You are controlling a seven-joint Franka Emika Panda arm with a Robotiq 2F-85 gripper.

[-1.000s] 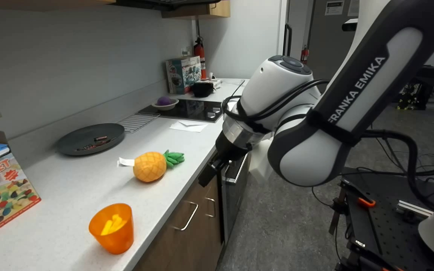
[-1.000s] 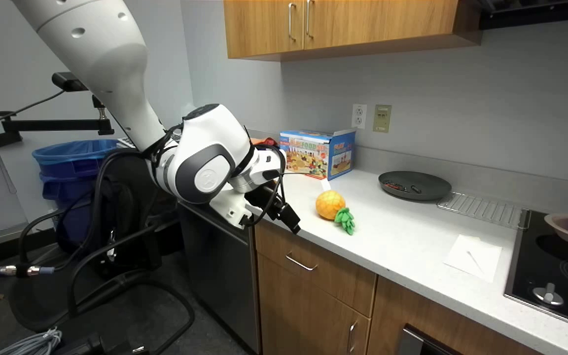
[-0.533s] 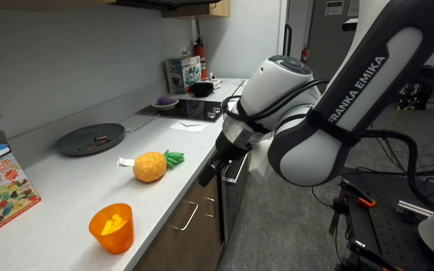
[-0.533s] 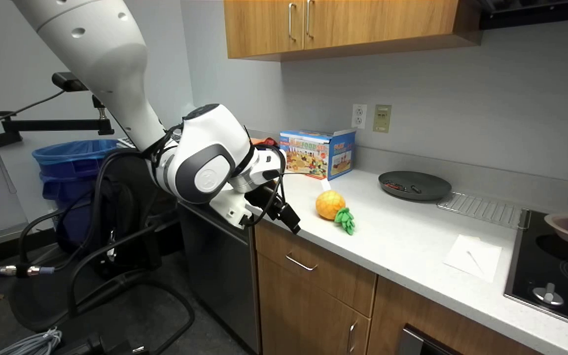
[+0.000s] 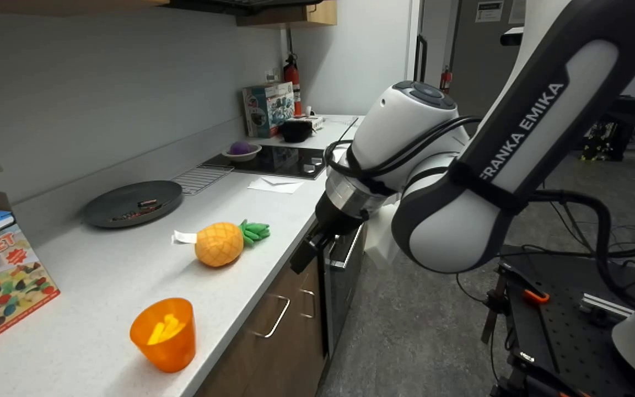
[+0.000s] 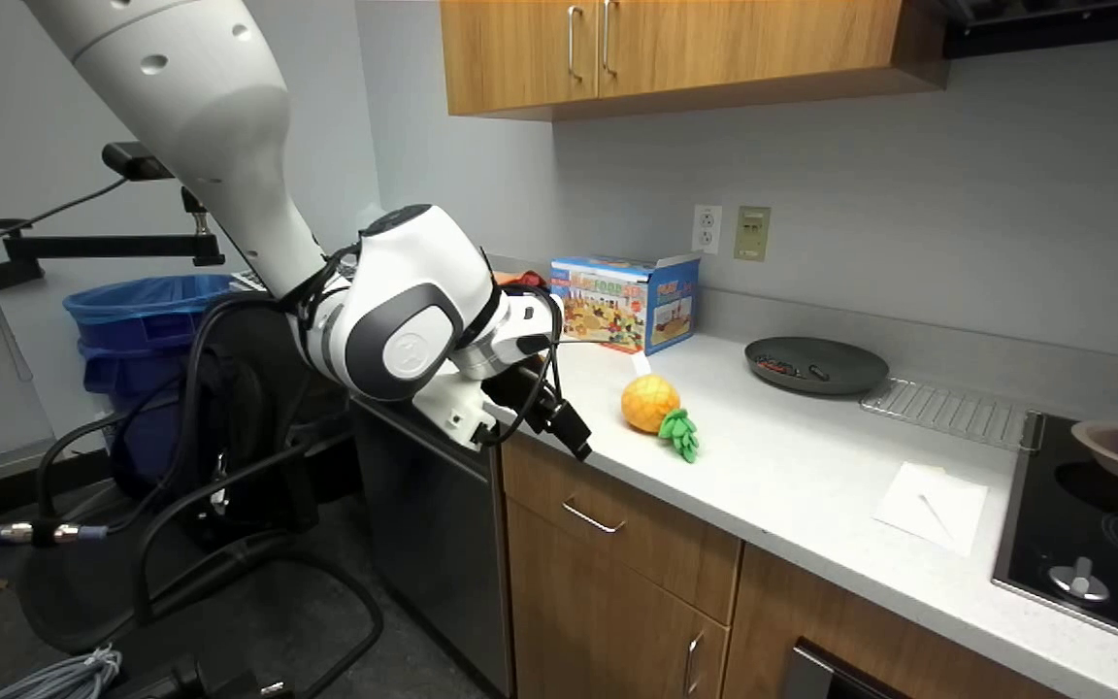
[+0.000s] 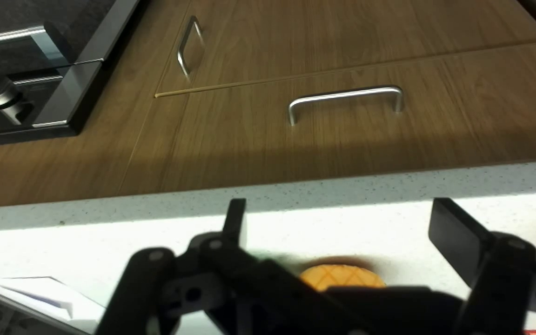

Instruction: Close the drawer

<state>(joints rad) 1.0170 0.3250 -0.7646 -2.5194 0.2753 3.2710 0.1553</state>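
The wooden drawer (image 7: 244,135) sits under the counter and its front looks flush with the cabinet. It shows below the counter edge in an exterior view (image 6: 656,534) and steeply from the side in an exterior view (image 5: 251,336). Its silver bar handle (image 7: 347,94) shows in the wrist view and in both exterior views (image 6: 593,518) (image 5: 279,317). My gripper (image 7: 338,214) is open, with nothing between its fingers. In the exterior views the gripper (image 6: 574,434) (image 5: 303,256) hangs at the counter's front edge, above the drawer handle and apart from it.
A plush pineapple (image 5: 219,244) lies on the counter (image 5: 102,275) beside the gripper. An orange cup (image 5: 166,336) stands near the front edge. A dark pan (image 6: 816,366), a wire rack (image 6: 947,413), paper (image 6: 933,505) and a stove (image 6: 1093,544) are farther along. A box (image 6: 622,301) stands behind.
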